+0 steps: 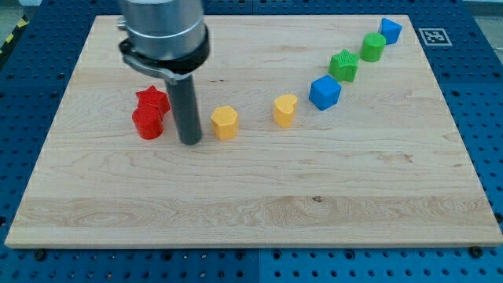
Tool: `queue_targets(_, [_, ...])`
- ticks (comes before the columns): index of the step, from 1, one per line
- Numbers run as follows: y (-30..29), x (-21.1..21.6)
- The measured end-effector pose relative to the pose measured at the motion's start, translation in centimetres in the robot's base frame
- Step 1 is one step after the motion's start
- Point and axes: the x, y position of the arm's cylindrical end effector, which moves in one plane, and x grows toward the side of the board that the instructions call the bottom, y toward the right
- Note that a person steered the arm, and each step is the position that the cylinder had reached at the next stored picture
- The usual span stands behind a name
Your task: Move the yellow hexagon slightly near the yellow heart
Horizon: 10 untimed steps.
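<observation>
The yellow hexagon sits left of the board's middle. The yellow heart lies a short way to its right and slightly higher. My tip rests on the board just left of the yellow hexagon, with a narrow gap between them. The rod stands between the hexagon and the red blocks.
A red star and a red cylinder sit just left of my tip. A blue cube, a green star, a green cylinder and a blue block run diagonally to the view's top right. The wooden board lies on a blue perforated table.
</observation>
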Motion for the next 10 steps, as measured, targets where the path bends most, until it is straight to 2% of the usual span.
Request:
queue_targets(2, [-1.6, -2.8])
queue_targets(5, [2.8, -2.6])
queue_targets(7, [4.8, -1.0])
queue_targets(10, [6.5, -1.0])
